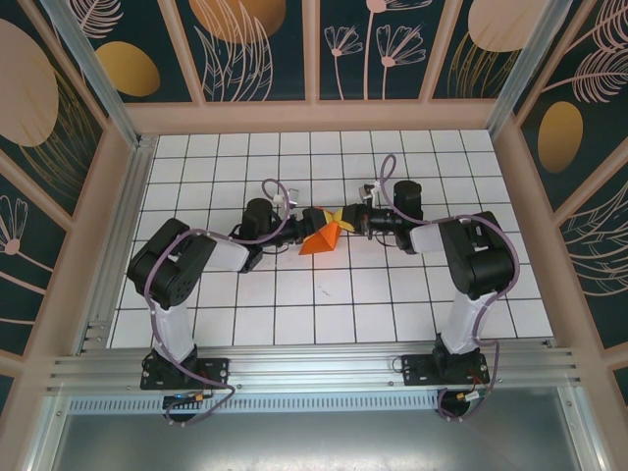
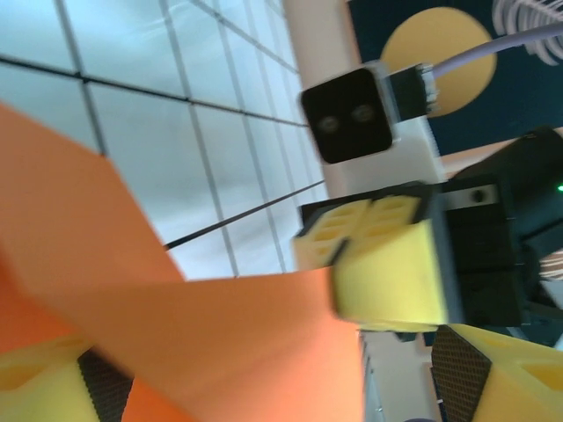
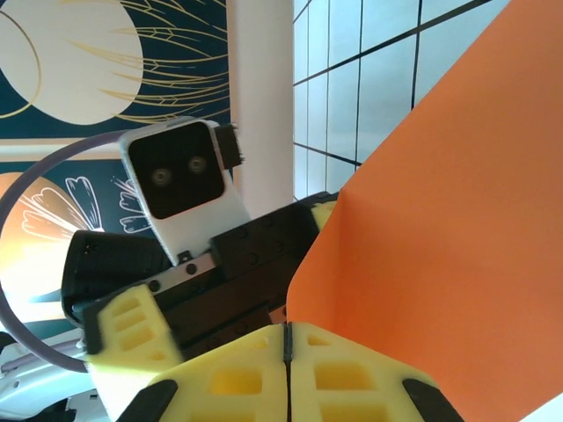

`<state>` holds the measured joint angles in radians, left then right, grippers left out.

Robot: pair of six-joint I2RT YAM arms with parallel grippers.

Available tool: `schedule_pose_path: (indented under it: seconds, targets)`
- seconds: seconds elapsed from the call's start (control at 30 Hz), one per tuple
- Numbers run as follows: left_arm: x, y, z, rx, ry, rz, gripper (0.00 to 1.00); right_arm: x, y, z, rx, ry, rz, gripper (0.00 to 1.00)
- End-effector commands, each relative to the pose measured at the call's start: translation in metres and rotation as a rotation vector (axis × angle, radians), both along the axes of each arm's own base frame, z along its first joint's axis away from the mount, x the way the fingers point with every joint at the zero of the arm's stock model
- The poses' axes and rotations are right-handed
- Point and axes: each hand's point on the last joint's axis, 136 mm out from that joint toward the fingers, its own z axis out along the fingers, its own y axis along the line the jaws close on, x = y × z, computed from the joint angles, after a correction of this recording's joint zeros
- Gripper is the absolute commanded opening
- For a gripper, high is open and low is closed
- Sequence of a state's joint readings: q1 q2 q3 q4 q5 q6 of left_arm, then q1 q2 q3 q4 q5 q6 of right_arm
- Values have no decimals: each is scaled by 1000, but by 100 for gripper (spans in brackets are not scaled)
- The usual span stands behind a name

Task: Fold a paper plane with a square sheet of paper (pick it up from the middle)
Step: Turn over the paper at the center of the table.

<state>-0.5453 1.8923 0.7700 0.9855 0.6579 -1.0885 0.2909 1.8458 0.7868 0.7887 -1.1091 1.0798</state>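
Paper [image 1: 322,240] apparently between opposing jaws

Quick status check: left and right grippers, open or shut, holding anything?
Left gripper: open, jaws spread wide on either side of the orange paper, not clamping it.
Right gripper: shut on the orange paper's edge.

Square sheet of paper [image 3: 457,202] matt, smooth; front rail [image 1: 314,368] bare metal.

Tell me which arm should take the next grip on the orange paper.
Left, probably. The left gripper stands open around the orange paper, free to close on it. The right gripper is shut on the paper's edge and is its only hold.
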Motion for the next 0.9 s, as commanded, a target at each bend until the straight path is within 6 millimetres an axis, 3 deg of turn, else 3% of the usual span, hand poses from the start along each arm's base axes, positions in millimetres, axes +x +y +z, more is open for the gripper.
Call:
schedule_pose_path:
  seconds: [0.0, 0.17, 0.7, 0.87]
  targets:
    - [-7, 0, 43, -112, -115, -25, 85, -3, 5, 27, 33, -79, 35, 7]
    - [-7, 3, 44, -116, -105, -1, 77, -2, 4, 23, 20, -76, 27, 7]
    - [-2, 7, 20, -63, -25, 41, 30, -3, 2, 10, -15, -67, 20, 7]
    - [1, 8, 10, -23, 12, 58, 21, -3, 1, 8, -29, -67, 17, 8]
